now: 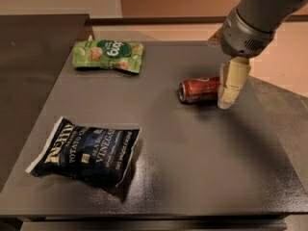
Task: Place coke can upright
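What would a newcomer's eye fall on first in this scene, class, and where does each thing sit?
The claw hangs over the right part of the dark table, at the right end of the coke can, which lies on its side. A green snack bag lies at the far left and a dark blue chip bag at the near left.

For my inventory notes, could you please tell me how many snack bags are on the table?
2. The green bag lies far left, the blue bag near left. The gripper hangs at the right end of the can. No bag appears hidden.
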Motion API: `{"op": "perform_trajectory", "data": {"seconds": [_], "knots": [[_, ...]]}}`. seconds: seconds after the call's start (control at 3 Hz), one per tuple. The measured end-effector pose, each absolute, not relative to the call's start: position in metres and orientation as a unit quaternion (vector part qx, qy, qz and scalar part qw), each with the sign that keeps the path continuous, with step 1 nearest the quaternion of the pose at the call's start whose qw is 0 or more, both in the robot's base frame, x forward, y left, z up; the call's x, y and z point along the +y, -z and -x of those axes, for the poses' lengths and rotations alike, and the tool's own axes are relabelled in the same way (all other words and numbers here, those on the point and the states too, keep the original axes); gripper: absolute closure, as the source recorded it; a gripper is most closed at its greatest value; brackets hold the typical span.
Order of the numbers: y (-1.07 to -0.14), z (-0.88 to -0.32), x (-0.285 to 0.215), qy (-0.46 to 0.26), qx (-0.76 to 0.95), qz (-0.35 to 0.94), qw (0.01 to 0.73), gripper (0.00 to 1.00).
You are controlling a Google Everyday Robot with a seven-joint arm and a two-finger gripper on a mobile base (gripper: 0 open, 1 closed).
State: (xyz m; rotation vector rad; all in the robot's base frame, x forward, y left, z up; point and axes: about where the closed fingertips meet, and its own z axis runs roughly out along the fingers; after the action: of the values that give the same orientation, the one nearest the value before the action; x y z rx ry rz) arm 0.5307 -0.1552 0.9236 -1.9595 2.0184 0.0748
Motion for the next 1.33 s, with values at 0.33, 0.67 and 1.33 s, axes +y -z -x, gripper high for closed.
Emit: {"op": "perform_trajectory", "data": {"seconds": [0.33,0.67,1.33], "knots": [[-0.903,-0.539,-0.14,-0.039,0.69,0.708,0.144,0.0],[-0.883,-0.544,-0.129,-0.048,0.681,0.721,0.122,0.0],[-0.852,-0.546,-0.119,-0.055,0.679,0.728,0.077,0.0]]}}
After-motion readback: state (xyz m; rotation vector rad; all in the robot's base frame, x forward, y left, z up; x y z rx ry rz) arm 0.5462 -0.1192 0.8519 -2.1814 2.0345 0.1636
